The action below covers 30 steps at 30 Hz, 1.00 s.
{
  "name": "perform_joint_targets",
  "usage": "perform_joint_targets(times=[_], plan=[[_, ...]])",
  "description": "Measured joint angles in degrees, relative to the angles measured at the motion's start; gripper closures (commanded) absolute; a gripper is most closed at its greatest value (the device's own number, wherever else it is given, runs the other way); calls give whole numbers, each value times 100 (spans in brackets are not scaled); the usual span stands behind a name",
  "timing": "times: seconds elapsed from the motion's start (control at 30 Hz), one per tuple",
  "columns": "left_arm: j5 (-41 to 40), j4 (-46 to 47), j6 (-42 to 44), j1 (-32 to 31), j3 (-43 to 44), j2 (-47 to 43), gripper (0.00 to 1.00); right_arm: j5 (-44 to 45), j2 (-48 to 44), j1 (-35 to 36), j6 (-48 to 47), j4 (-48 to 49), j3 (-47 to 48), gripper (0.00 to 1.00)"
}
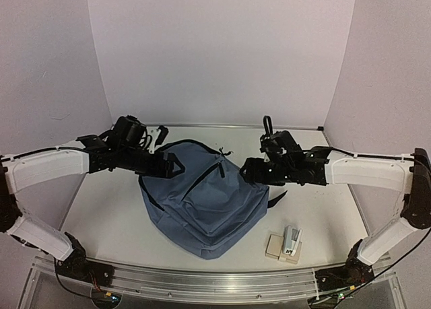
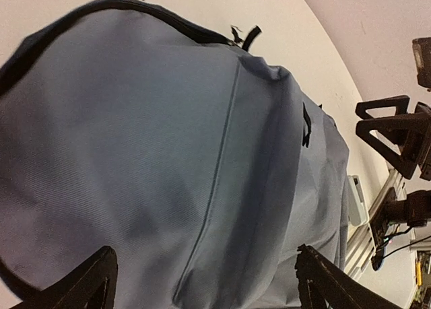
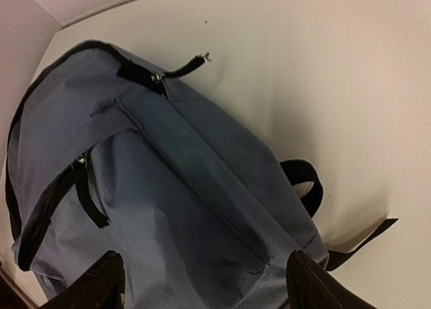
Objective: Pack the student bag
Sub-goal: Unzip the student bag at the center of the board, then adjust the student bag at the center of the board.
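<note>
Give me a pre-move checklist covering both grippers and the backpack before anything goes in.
1. Left gripper open, holding nothing: ok.
2. Right gripper open, holding nothing: ok.
3. Student bag lying on the table between the grippers: ok.
4. Top zipper open for packing: not ok, it looks shut.
5. Stapler-like item apart from the bag, in plain view: ok.
6. What the bag already holds: cannot tell.

Slate-blue student bag (image 1: 202, 208), black zippers (image 3: 84, 191), white table (image 1: 114, 208).
</note>
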Motion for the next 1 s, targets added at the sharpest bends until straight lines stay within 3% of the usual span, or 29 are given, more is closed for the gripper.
perform_joint_targets(times=[0.3, 0.57, 0.7, 0.83, 1.0], plan=[[238, -3, 511, -591, 738, 1327, 9, -868, 1, 14, 666, 377, -725, 43], [-87, -140, 589, -594, 1040, 1753, 59, -1031, 195, 24, 784, 733, -761, 66], [-360, -174, 524, -598, 1040, 1751, 72, -1027, 367, 24, 788, 862, -761, 86], [-469, -169, 444, -598, 1035, 1751, 98, -970, 444, 24, 676, 908, -750, 100], [-415, -79, 293, -597, 947, 1724, 100, -812, 645, -83, 222, 858, -485, 100]])
